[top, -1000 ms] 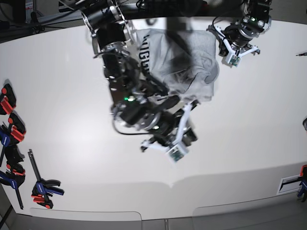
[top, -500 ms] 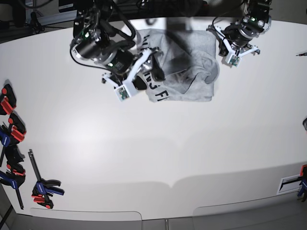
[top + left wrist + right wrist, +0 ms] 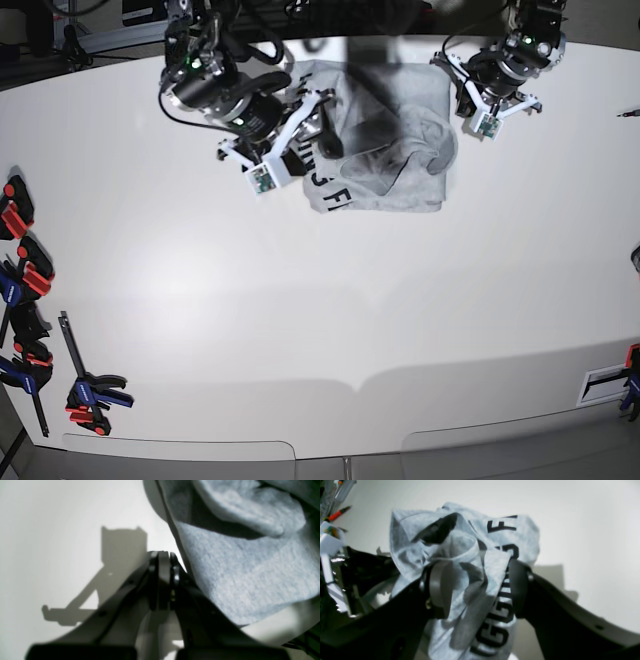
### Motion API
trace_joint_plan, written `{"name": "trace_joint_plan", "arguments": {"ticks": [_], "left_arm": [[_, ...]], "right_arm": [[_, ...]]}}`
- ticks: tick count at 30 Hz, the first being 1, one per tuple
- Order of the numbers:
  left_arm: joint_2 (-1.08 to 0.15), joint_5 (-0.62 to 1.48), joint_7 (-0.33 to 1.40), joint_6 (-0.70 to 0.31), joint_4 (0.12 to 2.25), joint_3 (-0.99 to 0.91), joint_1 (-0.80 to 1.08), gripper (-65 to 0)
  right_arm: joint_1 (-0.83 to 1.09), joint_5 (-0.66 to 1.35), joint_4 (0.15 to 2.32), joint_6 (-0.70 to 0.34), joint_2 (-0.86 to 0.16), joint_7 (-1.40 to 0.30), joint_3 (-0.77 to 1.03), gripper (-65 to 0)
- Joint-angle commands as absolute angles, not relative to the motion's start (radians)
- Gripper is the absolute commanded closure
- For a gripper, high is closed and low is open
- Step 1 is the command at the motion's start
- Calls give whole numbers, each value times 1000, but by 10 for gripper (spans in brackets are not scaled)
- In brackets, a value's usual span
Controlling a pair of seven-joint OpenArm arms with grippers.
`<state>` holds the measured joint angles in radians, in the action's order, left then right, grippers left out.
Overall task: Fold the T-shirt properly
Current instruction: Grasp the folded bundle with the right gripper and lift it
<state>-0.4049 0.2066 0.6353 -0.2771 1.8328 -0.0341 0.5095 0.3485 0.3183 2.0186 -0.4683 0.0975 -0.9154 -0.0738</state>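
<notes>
Grey T-shirt (image 3: 470,562) bunches between the spread right end effector (image 3: 480,585); left end effector (image 3: 162,580) sits clenched beside it.

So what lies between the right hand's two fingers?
In the right wrist view, bunched T-shirt fabric fills the gap between the right hand fingers.

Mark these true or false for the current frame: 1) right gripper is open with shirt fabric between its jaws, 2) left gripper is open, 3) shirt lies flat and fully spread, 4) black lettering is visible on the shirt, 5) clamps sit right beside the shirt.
1) The right gripper is open with T-shirt fabric between its jaws: true.
2) The left gripper is open: false, its jaws are pressed together beside the fabric.
3) False: the shirt is bunched and creased.
4) True, black lettering shows.
5) False: the clamps lie at the table edge, far from it.
</notes>
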Motion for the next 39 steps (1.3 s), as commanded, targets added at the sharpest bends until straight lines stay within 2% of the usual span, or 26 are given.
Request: {"name": "trace_joint_plan", "arguments": {"ticks": [1,11,14,16,20,21,26,28,35,39], "left_arm": [[-413,212,627,-277,1847,-39,513,0],[-413,212,628,-277,1847,-39,513,0],[-413,212,627,-277,1847,-39,513,0],[-413,212,628,-277,1847,-39,513,0],[-413,211,628,-277,1847,-39,513,0],[-413,211,628,-277,1847,-39,513,0],[-413,118,628,-273,1847,-47,512,0],[-413,105,627,-228,1847,-72,512,0],[-413,116,619,-201,1848,-221,512,0],[-413,196,612,-202,1848,-309,512,0]], "right_arm": [[335,332,2017,-475,101,-889,-86,-336],[285,314,1875,-475,108,-890,-180,-335],[280,314,1875,-476,108,-891,-192,-311],[279,317,1875,-476,108,-891,-202,-231],[280,318,1875,-476,108,-896,-237,-20],[280,318,1875,-476,108,-901,-250,0],[280,318,1875,-476,108,-926,-339,0],[280,318,1875,-476,108,-929,-384,0],[280,319,1875,-503,108,-967,-547,0],[280,333,1875,-518,108,-1005,-616,0]]}}
